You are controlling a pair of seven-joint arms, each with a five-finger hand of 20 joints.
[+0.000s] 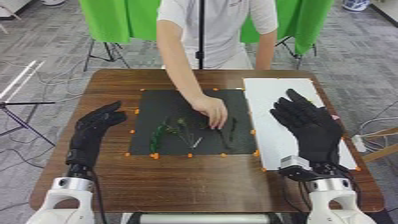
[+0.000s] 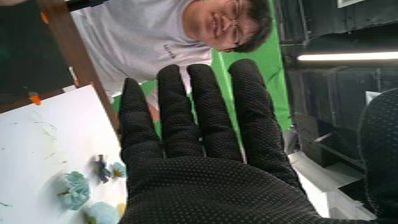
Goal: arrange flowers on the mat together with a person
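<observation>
Closest to me w/ the head cam: my left hand [image 1: 93,129], knit-looking black fabric, at the table's left side, fingers curled, so I'd call it mostly closed. My right hand [image 1: 308,132] is open, fingers pretty much straight, over the white sheet [image 1: 266,95]. Table [image 1: 200,182] is brown wood w/ a bit of shine, btw.

Then there's the mat [image 1: 151,105], flat, matte black, squarish, w/ small orange bits [image 1: 155,156] dotted round its edge. On it, L to R: a bushy green sprig [image 1: 158,135], some thin stalks [image 1: 184,131] w/ small heads, a skinny white stick [image 1: 197,142]. Further R, a person's hand [image 1: 210,111] reaches down w/ fingertips at a thin dark stem [image 1: 225,138]. Can't tell if it's pinched or just touched, tbh. Way back, smooth green cloth [image 1: 306,22] hangs in folds.

R wrist cam gets me the dotted weave on the right hand [image 2: 213,187], plus flowers on the sheet: a ruffled pale blue bloom [image 2: 75,190] and a darker, spikier blue one [image 2: 102,169] near it. Head cam gives me the mat layout instead.
</observation>
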